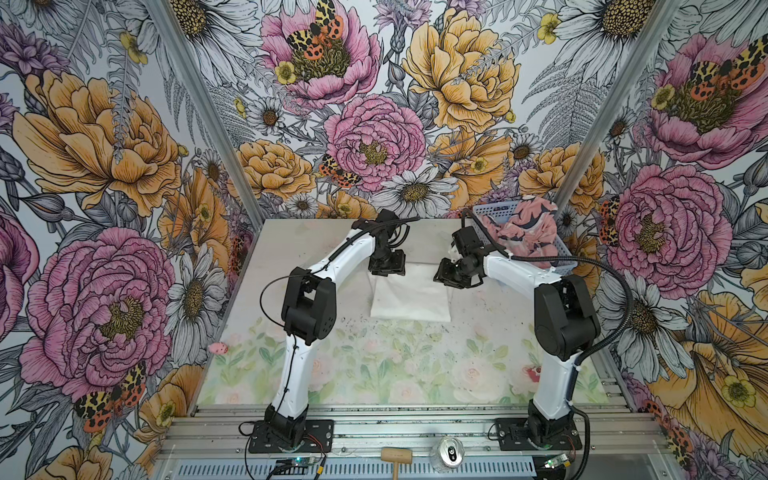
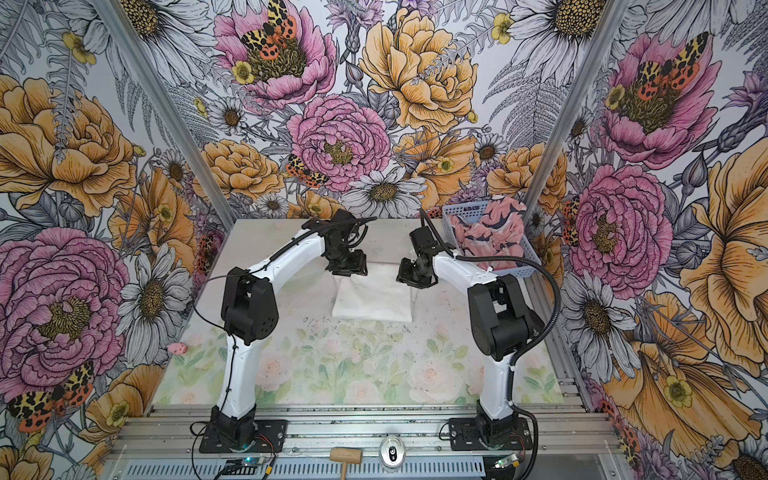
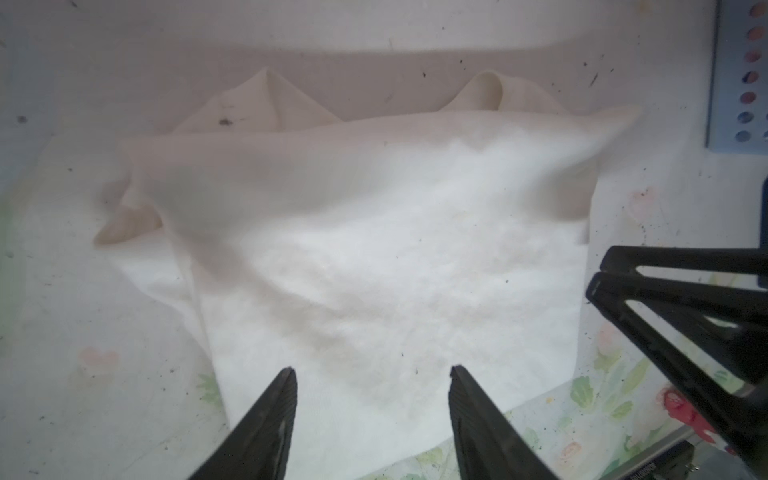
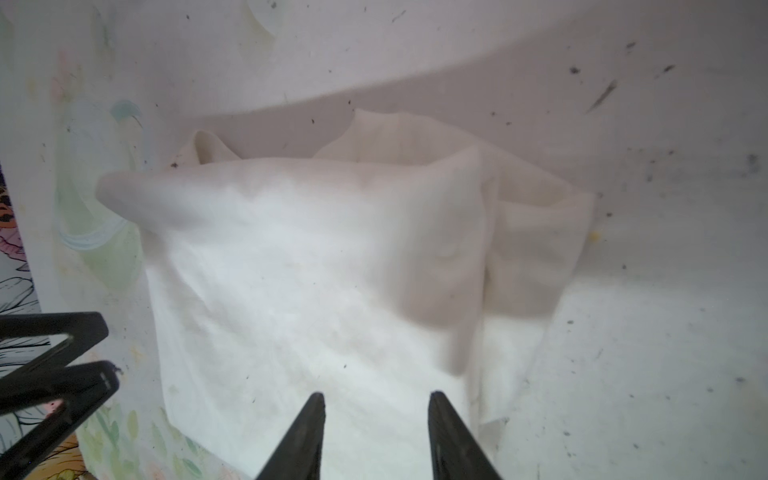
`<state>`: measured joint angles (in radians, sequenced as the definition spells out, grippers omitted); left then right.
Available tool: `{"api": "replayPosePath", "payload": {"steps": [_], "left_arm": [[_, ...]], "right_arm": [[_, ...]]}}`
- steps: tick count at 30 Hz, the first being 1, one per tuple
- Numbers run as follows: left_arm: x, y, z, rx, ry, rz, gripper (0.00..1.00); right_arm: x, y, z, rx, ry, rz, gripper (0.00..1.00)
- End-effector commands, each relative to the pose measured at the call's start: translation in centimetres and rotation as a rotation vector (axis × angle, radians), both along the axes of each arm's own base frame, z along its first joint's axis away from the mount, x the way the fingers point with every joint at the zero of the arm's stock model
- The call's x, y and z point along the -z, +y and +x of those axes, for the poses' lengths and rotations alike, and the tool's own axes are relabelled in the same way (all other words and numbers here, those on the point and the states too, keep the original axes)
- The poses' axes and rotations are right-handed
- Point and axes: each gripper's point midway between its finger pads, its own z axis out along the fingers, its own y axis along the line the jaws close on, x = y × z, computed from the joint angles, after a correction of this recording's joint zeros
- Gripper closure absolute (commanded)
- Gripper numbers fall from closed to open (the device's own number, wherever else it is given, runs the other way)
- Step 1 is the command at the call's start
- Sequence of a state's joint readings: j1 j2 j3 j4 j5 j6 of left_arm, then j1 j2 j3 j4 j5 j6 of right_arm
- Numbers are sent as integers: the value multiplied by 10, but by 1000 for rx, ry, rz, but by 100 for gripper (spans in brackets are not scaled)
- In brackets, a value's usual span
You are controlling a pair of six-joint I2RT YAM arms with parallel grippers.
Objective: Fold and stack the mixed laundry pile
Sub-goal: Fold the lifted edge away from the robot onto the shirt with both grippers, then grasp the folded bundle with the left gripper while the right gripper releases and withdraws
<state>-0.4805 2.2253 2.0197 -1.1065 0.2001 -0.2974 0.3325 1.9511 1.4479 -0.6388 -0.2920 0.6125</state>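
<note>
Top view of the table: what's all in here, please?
white T-shirt: one, white, folded, mid-table
pink garment: one, pink with navy shapes, bunched in the basket
basket: one, light blue, table's far right corner
table: one, pale floral print
small object: one, pink, table's left edge
mallet: one, wooden, near rail
can: one, silver, beside the mallet
left gripper: one, black, open above the T-shirt
right gripper: one, black, open above the T-shirt

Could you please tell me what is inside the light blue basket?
A crumpled pink garment with navy and white shapes fills the basket, rising above its rim. Anything beneath it, and the basket's floor, is covered.
</note>
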Motion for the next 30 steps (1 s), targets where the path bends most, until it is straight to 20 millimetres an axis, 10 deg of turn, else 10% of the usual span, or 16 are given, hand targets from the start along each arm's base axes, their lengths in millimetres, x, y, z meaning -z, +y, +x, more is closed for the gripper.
{"api": "replayPosePath", "payload": {"steps": [1, 17, 24, 30], "left_arm": [[1, 8, 35, -68, -92, 11, 37], [56, 27, 77, -153, -67, 57, 36], [4, 20, 71, -153, -163, 50, 32], [-16, -20, 25, -91, -203, 50, 13]], "right_arm": [[0, -4, 24, -25, -81, -54, 56], [37, 4, 79, -4, -76, -83, 56], [-16, -8, 81, 19, -179, -96, 54], [-59, -36, 58, 64, -230, -91, 47]]}}
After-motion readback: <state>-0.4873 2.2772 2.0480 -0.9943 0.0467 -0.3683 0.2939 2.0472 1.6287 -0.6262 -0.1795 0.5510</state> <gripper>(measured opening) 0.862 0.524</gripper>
